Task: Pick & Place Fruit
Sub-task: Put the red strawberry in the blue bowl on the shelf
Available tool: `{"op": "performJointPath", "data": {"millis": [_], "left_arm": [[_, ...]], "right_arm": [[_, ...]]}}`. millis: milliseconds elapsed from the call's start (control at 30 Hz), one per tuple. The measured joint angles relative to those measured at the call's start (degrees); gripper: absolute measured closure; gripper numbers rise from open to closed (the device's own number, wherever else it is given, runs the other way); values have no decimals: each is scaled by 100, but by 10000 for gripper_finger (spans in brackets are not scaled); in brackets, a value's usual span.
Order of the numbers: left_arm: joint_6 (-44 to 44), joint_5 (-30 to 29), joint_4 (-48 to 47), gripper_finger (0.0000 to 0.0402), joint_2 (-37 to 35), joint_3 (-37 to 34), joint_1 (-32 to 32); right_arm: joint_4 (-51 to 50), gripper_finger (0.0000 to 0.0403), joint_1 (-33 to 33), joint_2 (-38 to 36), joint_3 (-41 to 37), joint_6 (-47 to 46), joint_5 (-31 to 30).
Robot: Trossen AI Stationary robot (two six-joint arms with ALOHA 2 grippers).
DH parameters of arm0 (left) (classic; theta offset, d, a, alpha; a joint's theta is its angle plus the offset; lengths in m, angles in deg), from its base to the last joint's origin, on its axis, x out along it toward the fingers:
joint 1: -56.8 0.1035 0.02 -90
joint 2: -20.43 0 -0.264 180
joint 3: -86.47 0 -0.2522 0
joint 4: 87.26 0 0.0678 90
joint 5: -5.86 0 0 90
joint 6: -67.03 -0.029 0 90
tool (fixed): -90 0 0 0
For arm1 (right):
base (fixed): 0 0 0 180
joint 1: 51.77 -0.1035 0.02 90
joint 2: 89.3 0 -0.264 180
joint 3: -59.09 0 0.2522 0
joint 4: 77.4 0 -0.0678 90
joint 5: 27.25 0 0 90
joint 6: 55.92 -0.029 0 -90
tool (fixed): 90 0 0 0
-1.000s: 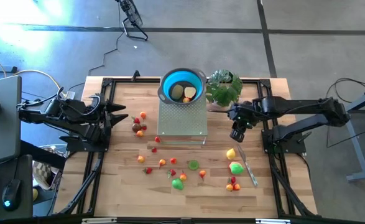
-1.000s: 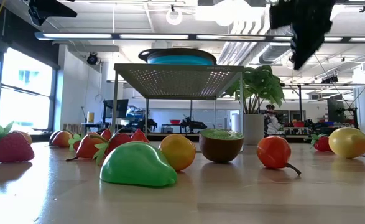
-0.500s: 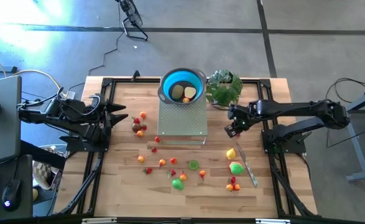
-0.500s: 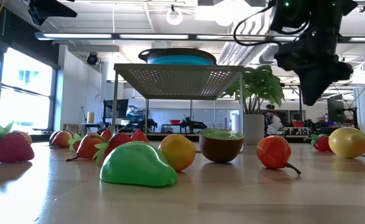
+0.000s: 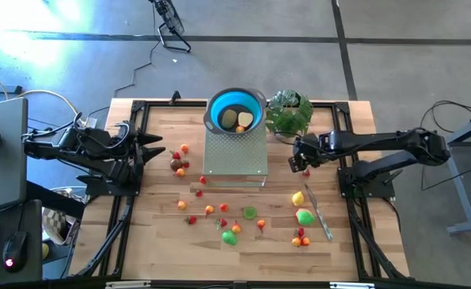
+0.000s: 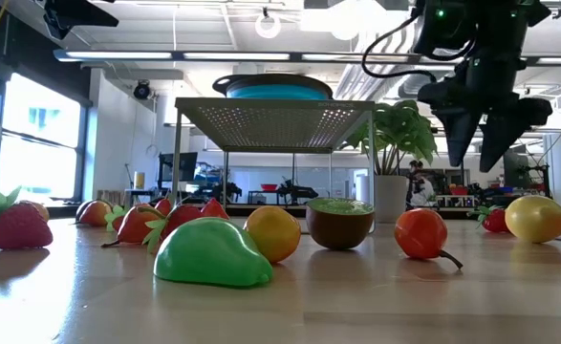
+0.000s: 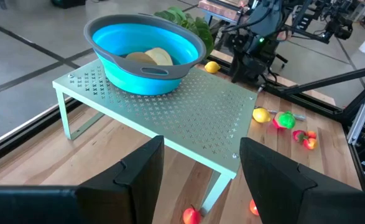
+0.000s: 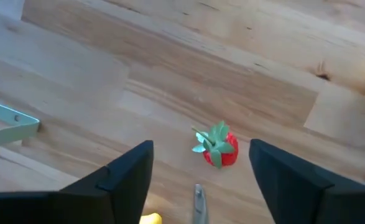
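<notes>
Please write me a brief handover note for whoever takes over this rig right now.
Right gripper: jaws open, empty, raised above the table right of the rack.
Left gripper: jaws open, empty, waiting at the table's left edge.
Done: a few fruit pieces lie in the blue bowl on top of the rack.
Left: many toy fruits scattered on the table, including a strawberry below the right gripper.

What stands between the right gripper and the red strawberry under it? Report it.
Nothing visible. The open right gripper hangs over the small red toy strawberry, which lies alone on the bare wooden table. The slim silver knife lies apart from it.
</notes>
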Motion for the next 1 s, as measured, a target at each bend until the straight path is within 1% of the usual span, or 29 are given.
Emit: {"op": "performJointPath", "data": {"millis": [100, 333, 467, 767, 900, 1000], "left_arm": [[0, 0, 0, 197, -1, 0, 1], [0, 0, 0, 197, -1, 0, 0], [0, 1, 0, 197, 1, 0, 1], [0, 2, 0, 197, -1, 0, 1], [0, 1, 0, 197, 0, 0, 1], [-2, 2, 0, 197, 1, 0, 1]], "right_arm": [[-1, 136, -56, 192, 0, 26, -1], [9, 139, -158, 670, 0, -29, 3], [70, 139, -154, 809, -24, 83, 7], [991, 140, -221, 772, -950, -224, 288], [1441, 140, -289, 772, -1146, -233, 250], [1550, 142, -297, 770, -1200, -237, 152]]}}
